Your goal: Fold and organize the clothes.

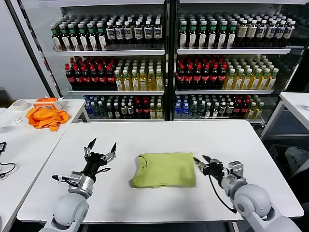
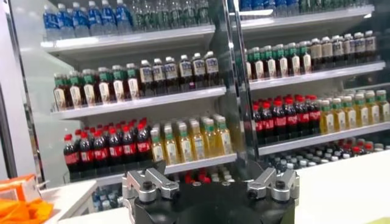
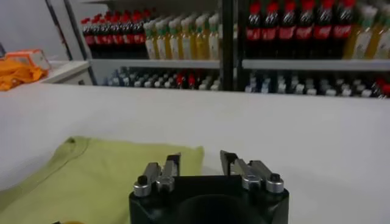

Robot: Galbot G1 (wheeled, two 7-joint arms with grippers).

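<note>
The lime-green T-shirt [image 1: 164,169] lies folded into a flat rectangle on the white table [image 1: 159,135], between my two arms; no print shows. My left gripper [image 1: 101,146] is open, raised off the table a little left of the shirt, fingers pointing up and away. My right gripper [image 1: 202,160] is open and empty, low over the table just beyond the shirt's right edge. In the right wrist view the shirt [image 3: 85,179] lies beside the open gripper [image 3: 200,159]. The left wrist view shows the open gripper, shelves, some of the white table and the orange cloth and box.
A drinks cooler [image 1: 166,58] full of bottles stands behind the table. A side table [image 1: 29,140] on the left carries a bright orange cloth [image 1: 47,117], an orange box [image 1: 47,102] and a tape roll [image 1: 20,105]. Another table's corner [image 1: 295,104] is at the right.
</note>
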